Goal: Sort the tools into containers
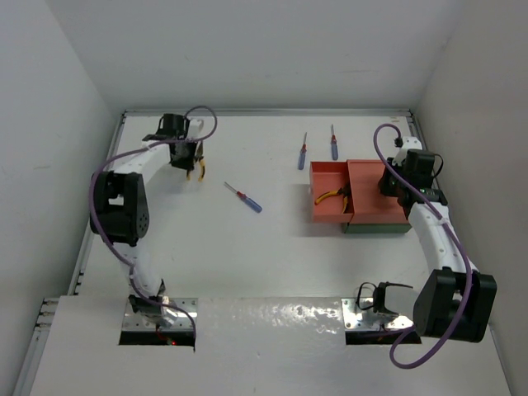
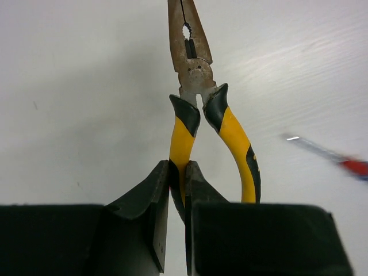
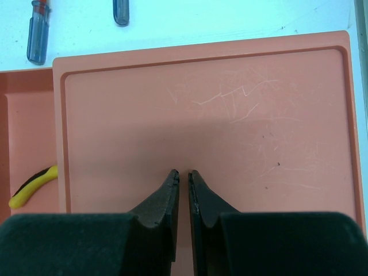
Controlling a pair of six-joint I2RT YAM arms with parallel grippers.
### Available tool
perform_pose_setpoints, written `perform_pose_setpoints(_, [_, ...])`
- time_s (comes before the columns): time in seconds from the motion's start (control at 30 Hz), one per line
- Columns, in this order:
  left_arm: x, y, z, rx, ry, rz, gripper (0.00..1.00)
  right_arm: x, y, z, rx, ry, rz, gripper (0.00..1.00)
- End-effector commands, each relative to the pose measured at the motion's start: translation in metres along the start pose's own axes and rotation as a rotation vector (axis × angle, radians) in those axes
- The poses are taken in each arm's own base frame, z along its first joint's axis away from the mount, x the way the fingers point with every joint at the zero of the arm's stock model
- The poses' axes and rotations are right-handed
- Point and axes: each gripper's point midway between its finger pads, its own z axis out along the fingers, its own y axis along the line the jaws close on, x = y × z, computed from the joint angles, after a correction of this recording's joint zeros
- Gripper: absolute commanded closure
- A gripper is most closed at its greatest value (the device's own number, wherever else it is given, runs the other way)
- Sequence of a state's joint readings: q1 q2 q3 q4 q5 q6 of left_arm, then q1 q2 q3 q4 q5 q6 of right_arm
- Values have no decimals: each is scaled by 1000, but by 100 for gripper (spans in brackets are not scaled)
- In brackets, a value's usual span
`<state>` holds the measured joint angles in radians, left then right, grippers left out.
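Observation:
My left gripper (image 1: 190, 158) is at the far left of the table, shut on one yellow handle of a pair of pliers (image 1: 200, 171). In the left wrist view the gripper (image 2: 179, 167) pinches that handle and the pliers' (image 2: 192, 69) dark jaws point away above the table. A second pair of pliers (image 1: 330, 198) lies in the orange-red tray (image 1: 323, 172). My right gripper (image 1: 388, 183) is shut and empty, just above an orange-red panel (image 3: 201, 103) that covers the dark green tray (image 1: 375, 228). One screwdriver (image 1: 244, 198) lies mid-table, and two more (image 1: 303, 153) (image 1: 333, 142) lie beyond the trays.
White walls close the table on three sides. The two trays stand side by side at the right. In the right wrist view the gripper (image 3: 183, 172) is over the panel, a pliers handle (image 3: 31, 188) shows at left, and two screwdriver handles (image 3: 37, 29) (image 3: 121, 11) lie beyond.

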<state>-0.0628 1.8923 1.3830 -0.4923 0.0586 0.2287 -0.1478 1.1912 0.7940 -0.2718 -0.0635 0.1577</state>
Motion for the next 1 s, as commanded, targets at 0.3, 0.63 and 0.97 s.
perform_pose_setpoints(0.3, [-133, -283, -127, 470, -404, 407, 100, 76, -3, 1, 15, 249, 10, 89])
perform_pose_setpoints(0.63, [-96, -381, -119, 550, -350, 502, 100, 79, -2, 0, 8, 252, 14, 89])
perform_pose_setpoints(0.97, [-58, -405, -126, 599, -238, 534, 100, 79, 3, 3, -20, 248, 25, 89])
